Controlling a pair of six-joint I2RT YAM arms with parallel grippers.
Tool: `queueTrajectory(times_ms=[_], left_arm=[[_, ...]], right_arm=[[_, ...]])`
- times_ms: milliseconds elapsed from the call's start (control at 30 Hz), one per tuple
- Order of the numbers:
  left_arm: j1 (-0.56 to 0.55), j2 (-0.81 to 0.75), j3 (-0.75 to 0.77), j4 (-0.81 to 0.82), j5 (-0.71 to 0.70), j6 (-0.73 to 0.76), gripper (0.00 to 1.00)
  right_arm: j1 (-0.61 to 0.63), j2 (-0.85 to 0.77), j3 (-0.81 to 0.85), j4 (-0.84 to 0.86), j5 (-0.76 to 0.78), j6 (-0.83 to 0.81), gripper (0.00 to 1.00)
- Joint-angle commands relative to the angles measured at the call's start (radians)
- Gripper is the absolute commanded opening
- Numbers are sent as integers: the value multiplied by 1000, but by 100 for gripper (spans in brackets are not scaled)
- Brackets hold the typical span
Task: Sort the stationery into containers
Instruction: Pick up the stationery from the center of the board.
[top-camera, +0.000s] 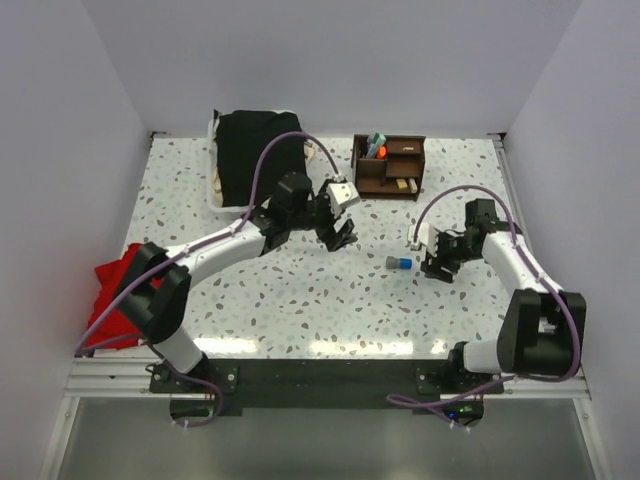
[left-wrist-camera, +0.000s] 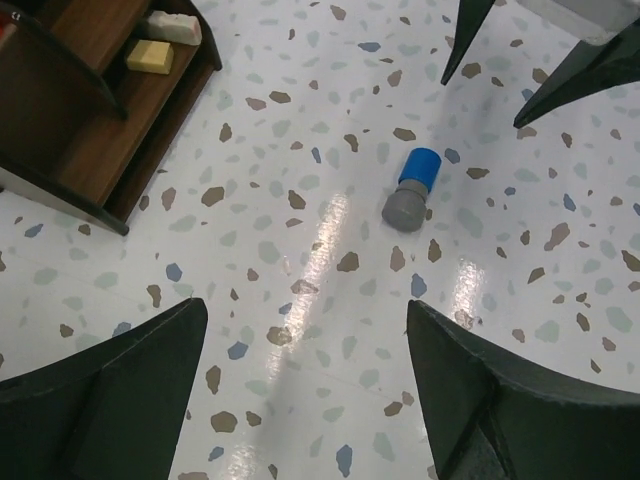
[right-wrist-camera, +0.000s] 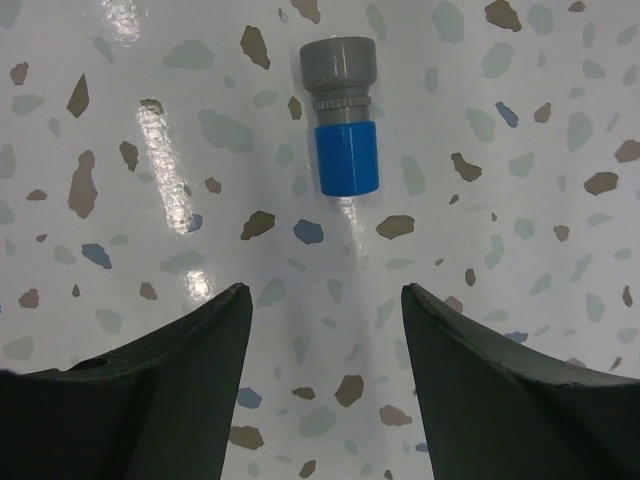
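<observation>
The blue-grey sharpener (top-camera: 399, 263) lies on its side on the speckled table, alone between the two grippers. My right gripper (top-camera: 432, 262) is open just right of it; in the right wrist view (right-wrist-camera: 325, 290) the sharpener (right-wrist-camera: 342, 115) lies ahead of the jaws, not between them. My left gripper (top-camera: 343, 232) is open and empty, above the table (left-wrist-camera: 307, 305), with the sharpener (left-wrist-camera: 412, 188) ahead. The dark brown organiser (top-camera: 389, 167) stands at the back, holding an orange-capped marker (top-camera: 378, 150) and pens. The tan eraser (left-wrist-camera: 148, 55) lies in its low front compartment (left-wrist-camera: 100, 140).
A black cloth (top-camera: 255, 155) fills a white tray at the back left. A red cloth (top-camera: 118, 295) hangs at the table's left edge. White walls close in the table on three sides. My right gripper's fingers (left-wrist-camera: 465, 40) show at the top right of the left wrist view.
</observation>
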Motion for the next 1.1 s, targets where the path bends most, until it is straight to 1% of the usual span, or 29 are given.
queueTrajectory(times_ms=[0, 100, 133, 267, 500, 900, 1067], left_arm=[[2, 52, 116, -83, -11, -18, 86], [2, 66, 120, -83, -43, -19, 86], [2, 68, 127, -119, -41, -18, 86], [2, 60, 115, -141, -61, -16, 86], [2, 63, 101, -146, -86, -7, 86], [2, 69, 89, -150, -101, -5, 86], [2, 74, 89, -149, -101, -7, 86]], right_arm=[[1, 142, 81, 43, -91, -81, 64], [1, 204, 126, 43, -127, -82, 64], [1, 236, 144, 38, -134, -87, 64], [2, 279, 164, 20, -145, -110, 63], [9, 311, 163, -20, -159, -168, 63], [50, 324, 129, 4, -154, -187, 65], [50, 351, 150, -6, -151, -194, 66]])
